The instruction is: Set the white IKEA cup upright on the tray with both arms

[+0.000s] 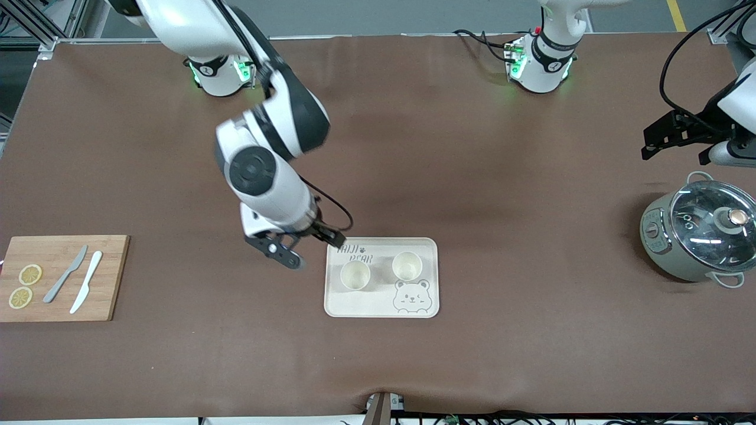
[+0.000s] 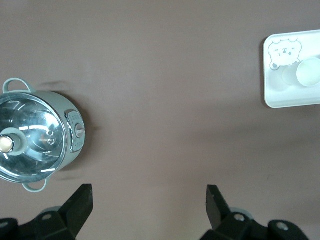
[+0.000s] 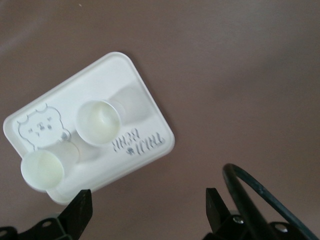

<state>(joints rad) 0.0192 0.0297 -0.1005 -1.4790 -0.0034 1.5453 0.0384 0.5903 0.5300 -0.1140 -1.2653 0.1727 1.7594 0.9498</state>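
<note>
The cream tray (image 1: 378, 304) with bear drawing lies on the brown table. Two white cups stand upright on it: one (image 1: 355, 275) toward the right arm's end, the other (image 1: 406, 265) beside it, above the bear face. My right gripper (image 1: 308, 247) is open and empty, high over the table just beside the tray's lettered corner. In the right wrist view the tray (image 3: 120, 75) and both cups (image 3: 98, 122) (image 3: 42, 170) show, clear of the open gripper (image 3: 147, 210). My left gripper (image 1: 675, 154) is open and empty, up over the table near the pot; its wrist view (image 2: 149, 205) shows bare table between the jaws.
A grey-green pot (image 1: 700, 233) with glass lid stands at the left arm's end, also in the left wrist view (image 2: 35, 135). A wooden cutting board (image 1: 106, 277) with two knives and lemon slices lies at the right arm's end.
</note>
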